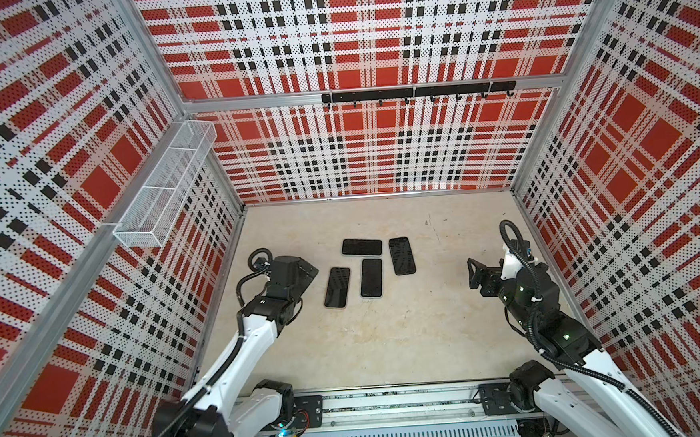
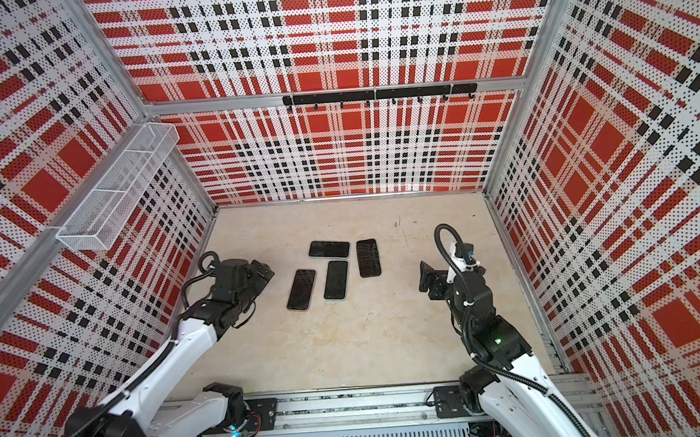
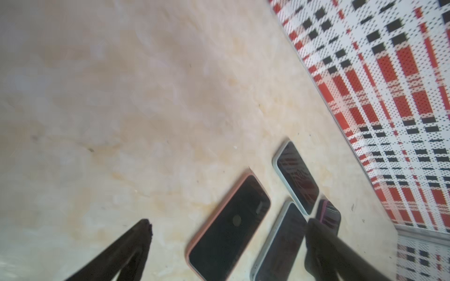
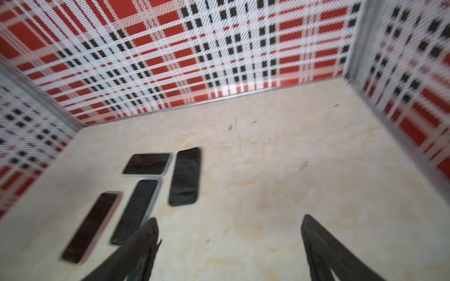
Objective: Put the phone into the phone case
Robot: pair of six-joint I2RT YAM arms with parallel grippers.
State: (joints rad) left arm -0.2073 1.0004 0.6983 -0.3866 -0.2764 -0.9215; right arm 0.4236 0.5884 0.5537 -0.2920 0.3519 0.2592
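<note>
Nearest to me is the aluminium rail (image 1: 397, 406), on the near side of the pink-cased phone (image 1: 337, 287) and well apart from it. The left gripper (image 1: 308, 271) hangs near that phone, on its left, jaws spread wide and empty. The pink-cased phone lies flat, screen up, on the beige table (image 1: 389, 350). Just right of it I see a pale-cased phone (image 1: 371, 277), right and further back a crosswise phone (image 1: 361, 247), further right again a dark phone (image 1: 402, 256). Well to the right of the pink one, the right gripper (image 1: 473, 273) is released too, holding nothing.
</note>
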